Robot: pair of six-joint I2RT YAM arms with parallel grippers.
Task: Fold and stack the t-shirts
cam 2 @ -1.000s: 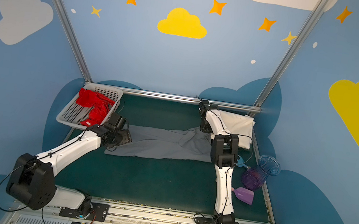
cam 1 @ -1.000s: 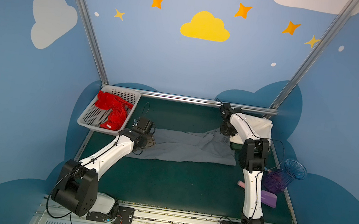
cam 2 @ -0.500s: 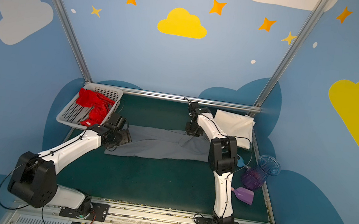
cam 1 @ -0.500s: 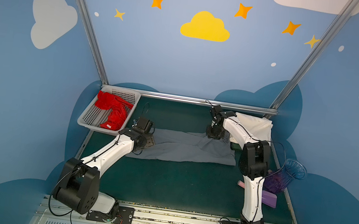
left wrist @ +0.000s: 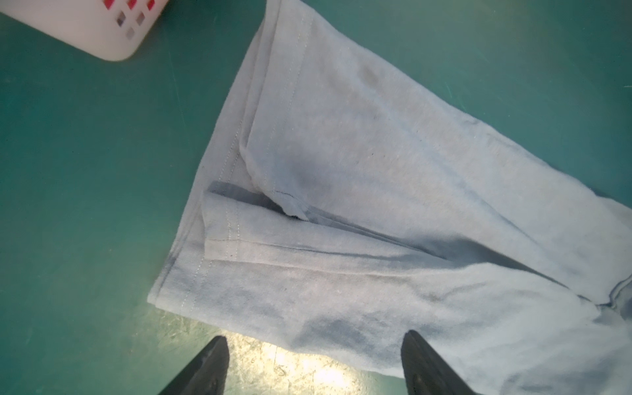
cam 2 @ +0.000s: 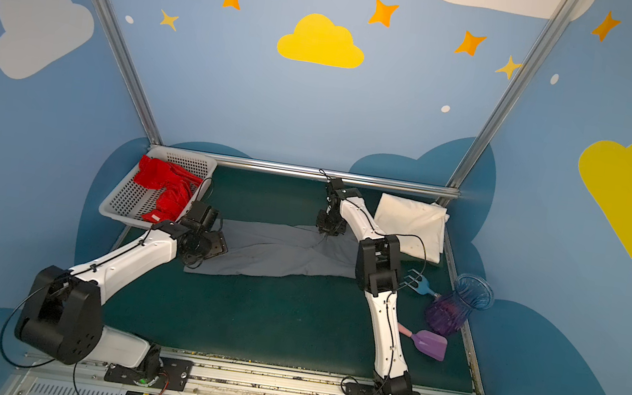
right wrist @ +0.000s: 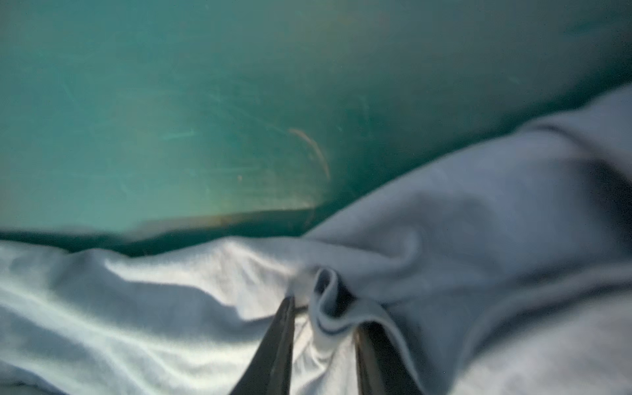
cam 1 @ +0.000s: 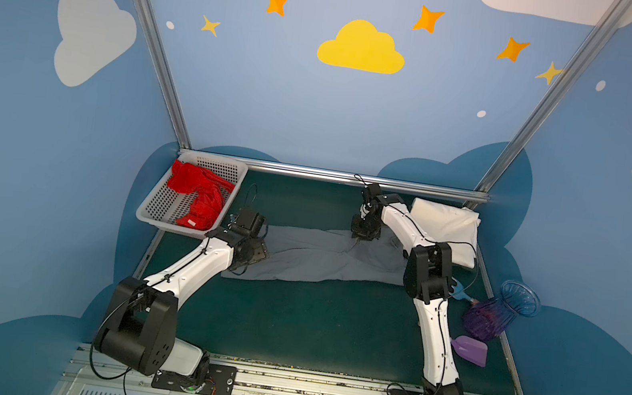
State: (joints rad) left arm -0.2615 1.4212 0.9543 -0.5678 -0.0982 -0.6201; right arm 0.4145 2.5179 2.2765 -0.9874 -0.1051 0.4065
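A slate grey t-shirt (cam 1: 318,257) (cam 2: 281,252) lies stretched left to right across the green mat. My right gripper (cam 1: 363,236) (cam 2: 328,232) is down on its far edge, and in the right wrist view it (right wrist: 325,313) is shut on a bunched fold of that grey cloth (right wrist: 444,222). At the shirt's left end my left gripper (cam 1: 256,251) (left wrist: 314,338) stands open just off the hem (left wrist: 376,171), holding nothing. A red t-shirt (cam 1: 202,191) lies crumpled in the white basket (cam 1: 166,207). A cream-white t-shirt (cam 1: 444,229) lies folded at the back right.
The basket's corner (left wrist: 102,30) is close to my left gripper. A purple vase (cam 1: 495,312), a blue fork (cam 1: 460,290) and a purple scoop (cam 1: 471,350) sit along the right edge. A metal rail (cam 1: 330,175) bounds the back of the mat.
My right gripper has swung left from beside the cream-white shirt and come down onto the grey shirt's far edge, closing slightly. The left arm has hardly moved.
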